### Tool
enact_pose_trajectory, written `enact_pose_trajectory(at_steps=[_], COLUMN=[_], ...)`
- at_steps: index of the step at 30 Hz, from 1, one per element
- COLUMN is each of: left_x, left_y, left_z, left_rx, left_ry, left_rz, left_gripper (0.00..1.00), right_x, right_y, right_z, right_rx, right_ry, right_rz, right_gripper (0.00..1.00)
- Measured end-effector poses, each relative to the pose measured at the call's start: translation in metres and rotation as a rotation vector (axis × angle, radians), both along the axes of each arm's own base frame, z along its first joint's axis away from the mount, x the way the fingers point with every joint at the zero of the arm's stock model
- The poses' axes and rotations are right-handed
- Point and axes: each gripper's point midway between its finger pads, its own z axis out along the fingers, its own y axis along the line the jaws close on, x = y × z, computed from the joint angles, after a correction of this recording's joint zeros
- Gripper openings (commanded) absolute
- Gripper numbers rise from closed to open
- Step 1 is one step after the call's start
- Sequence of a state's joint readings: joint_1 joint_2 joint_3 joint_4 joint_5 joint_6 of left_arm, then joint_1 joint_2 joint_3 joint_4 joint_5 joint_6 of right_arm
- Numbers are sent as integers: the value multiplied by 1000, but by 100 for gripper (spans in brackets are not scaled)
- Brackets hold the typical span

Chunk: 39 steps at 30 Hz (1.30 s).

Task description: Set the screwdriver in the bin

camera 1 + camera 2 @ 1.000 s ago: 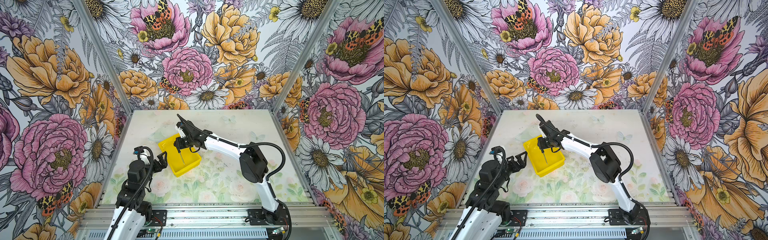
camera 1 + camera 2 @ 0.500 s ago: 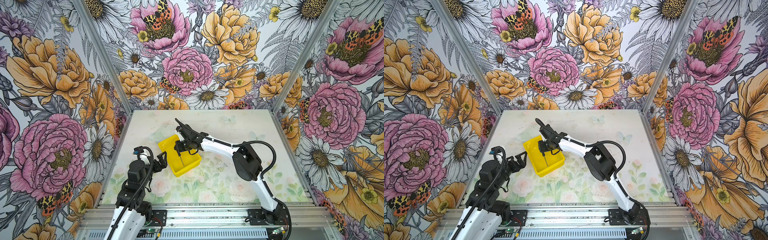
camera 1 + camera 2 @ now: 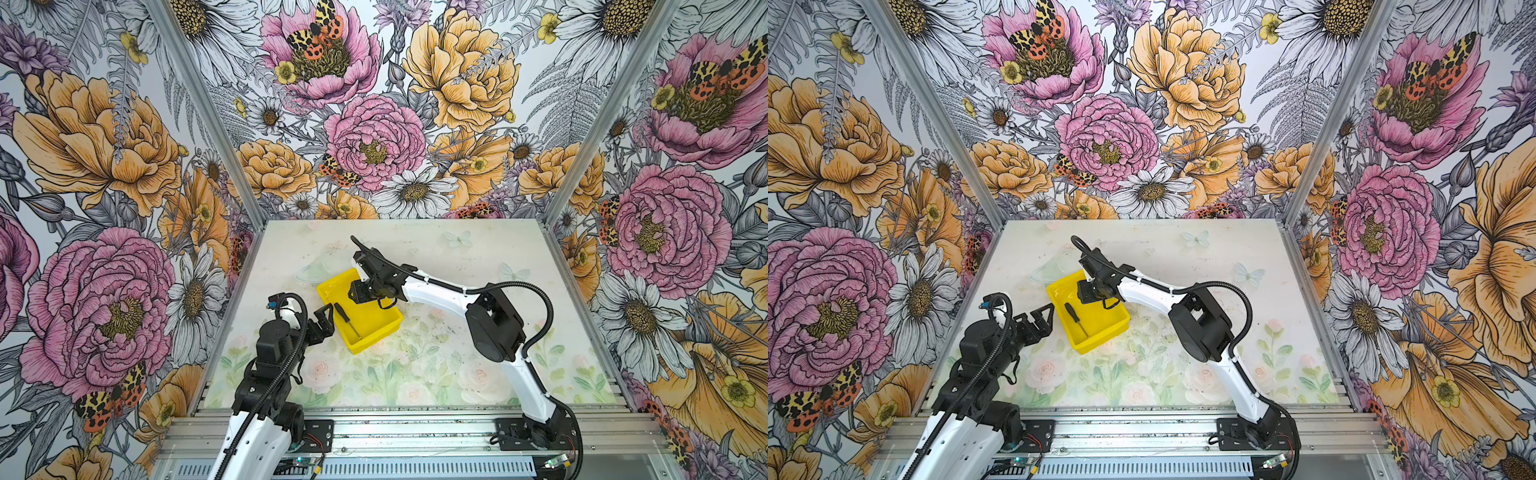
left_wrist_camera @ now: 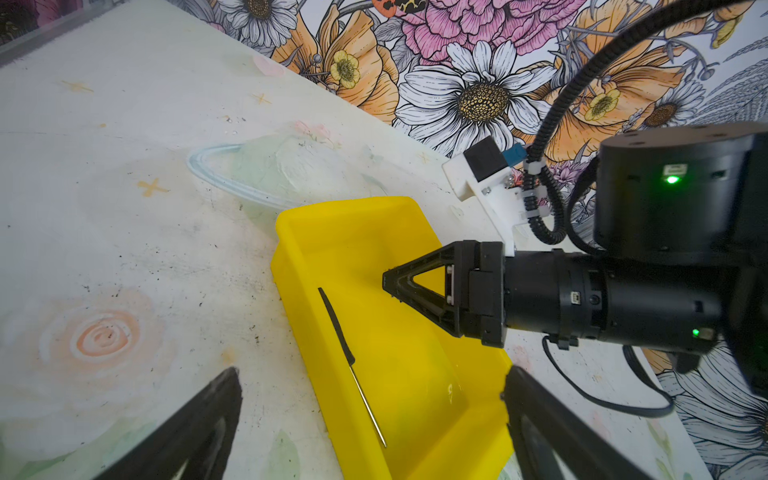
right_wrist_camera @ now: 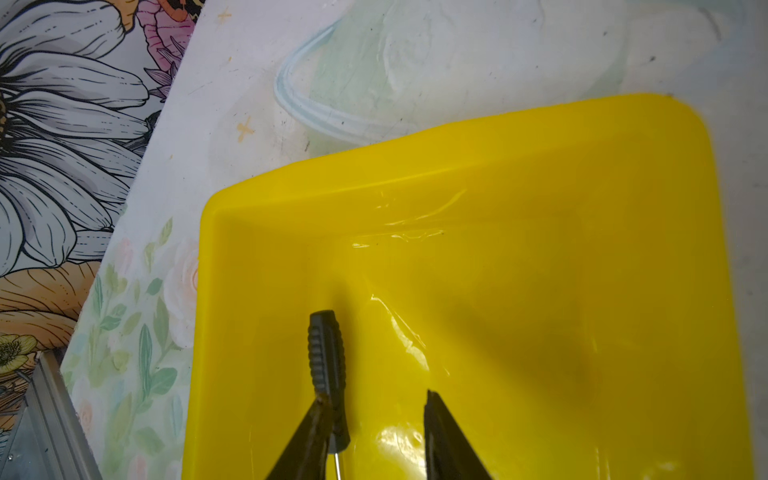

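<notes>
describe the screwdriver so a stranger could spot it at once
On the pale floral table sits one bright yellow bin, left of centre. Lying inside it is the screwdriver: slim, black handle, thin silver shaft, the only loose thing in the bin.

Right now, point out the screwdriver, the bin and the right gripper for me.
screwdriver [image 4: 337, 328]: left wrist view, on its black handle.
bin [image 3: 371, 322]: in a top view, on its bare yellow floor.
right gripper [image 5: 374, 395]: right wrist view, midway between its parted fingertips.
</notes>
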<state>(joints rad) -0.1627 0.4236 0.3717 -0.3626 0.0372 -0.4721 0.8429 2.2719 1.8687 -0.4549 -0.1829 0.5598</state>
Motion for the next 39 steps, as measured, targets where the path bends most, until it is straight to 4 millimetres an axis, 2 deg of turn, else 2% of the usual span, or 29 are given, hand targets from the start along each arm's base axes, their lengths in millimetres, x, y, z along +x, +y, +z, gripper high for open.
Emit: enact_pose_trajectory(at_steps=[3,7,11,14,16,20,27,31,35,39], left_x=[1,1,2,3,5,13,32,47,60,73], left_y=[1,3,5,9,13,24,47,58,62,68], left_z=[-1,-1,-1,0,1,3,-9,-18,-28,-34], left_rx=[4,4,12,34,50,82,140,156,182,234], left_ry=[5,5,-1,-12,-21,-37,-20,2,17,22], left_rz=[3,10,19,31,45,85,165,196,202,203], left_gripper=[99,99,99,99,99,99,99,98,99,99], right_x=[1,2,0,-4,-6,-4,-6,-15,-25,-33], right_y=[-4,-9,-21,-39,-61,-122,-270,-343,-406,-447], right_z=[11,38,64,79,85,93,101,98,88,71], right_rx=[-2,10,18,9,-11,-65,-173,-241,-326,-377], right_ry=[-26,-83,-134,-162,-179,-213,-284,-325,-369,-427], right_rz=[-7,-11,-23,-47,-77,-194,-521,-707,-892,-956], right_gripper=[52,64,81,99,99,100,100,99,99,100])
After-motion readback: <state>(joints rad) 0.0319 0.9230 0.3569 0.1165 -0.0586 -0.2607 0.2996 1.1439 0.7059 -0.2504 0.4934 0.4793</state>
